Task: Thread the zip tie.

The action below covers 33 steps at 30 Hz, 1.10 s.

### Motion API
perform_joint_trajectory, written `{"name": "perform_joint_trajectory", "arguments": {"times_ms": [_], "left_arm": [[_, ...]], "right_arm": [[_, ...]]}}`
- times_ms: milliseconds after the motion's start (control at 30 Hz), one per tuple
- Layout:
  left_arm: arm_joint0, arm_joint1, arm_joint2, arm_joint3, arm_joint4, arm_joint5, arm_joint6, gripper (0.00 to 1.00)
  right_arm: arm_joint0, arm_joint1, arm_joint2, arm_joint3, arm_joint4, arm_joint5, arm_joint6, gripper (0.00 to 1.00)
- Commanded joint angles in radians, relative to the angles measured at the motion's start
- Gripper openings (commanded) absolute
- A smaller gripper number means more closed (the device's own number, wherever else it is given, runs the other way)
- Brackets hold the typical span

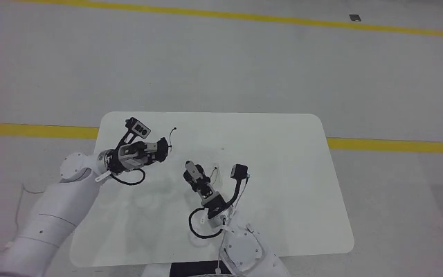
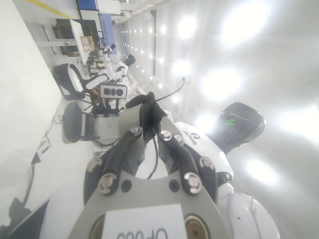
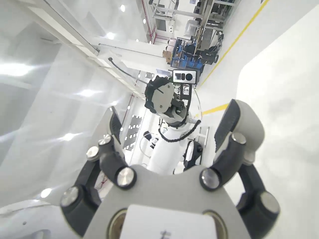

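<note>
The thin black plastic zip tie [image 2: 172,92], probably light, springy and slick, juts from the left gripper [image 2: 149,100], which is clamped on it above the left of the white table [image 1: 291,145], so the empty, spread right gripper [image 3: 173,111] would best pinch it close to its blocky free end.

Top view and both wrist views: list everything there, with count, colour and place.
zip tie: one, black, pinched in the left gripper, head end sticking out free
table: one, white, under both arms
floor stripes: two, yellow, on the grey floor, one far behind the table and one level with it
left gripper: one, black fingers, shut on the zip tie, over the table's left part
right gripper: one, black and grey, open and empty, facing the left gripper
</note>
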State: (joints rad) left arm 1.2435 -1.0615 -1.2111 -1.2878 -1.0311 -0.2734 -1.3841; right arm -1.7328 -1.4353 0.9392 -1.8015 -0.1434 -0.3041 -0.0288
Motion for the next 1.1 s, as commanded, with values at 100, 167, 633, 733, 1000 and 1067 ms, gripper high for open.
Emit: {"name": "perform_joint_trajectory", "arguments": {"times_ms": [100,167,633,733,1000,1067], "left_arm": [[-0.002,-0.005,0.032,0.009,-0.072,0.027,-0.006,0.0],[-0.004,-0.005,0.046,0.011,-0.089,0.035,-0.006,0.0],[-0.024,0.0,0.088,0.032,-0.124,0.046,-0.006,0.0],[-0.016,-0.003,0.094,0.015,-0.135,0.064,0.022,0.0],[-0.023,-0.017,0.129,0.03,-0.179,0.094,-0.006,0.0],[-0.028,-0.02,0.139,0.036,-0.188,0.093,-0.006,0.0]], "right_arm": [[0.002,0.004,0.017,0.007,0.24,-0.036,0.102,1.0],[0.004,0.005,0.024,0.008,0.297,-0.036,0.134,1.0],[0.014,0.0,0.05,0.013,0.541,-0.036,0.198,1.0],[0.014,0.0,0.046,0.012,0.556,-0.027,0.199,1.0],[0.024,-0.001,0.038,0.017,0.74,-0.006,0.288,1.0],[0.029,-0.001,0.038,0.021,0.783,0.001,0.308,1.0]]}}
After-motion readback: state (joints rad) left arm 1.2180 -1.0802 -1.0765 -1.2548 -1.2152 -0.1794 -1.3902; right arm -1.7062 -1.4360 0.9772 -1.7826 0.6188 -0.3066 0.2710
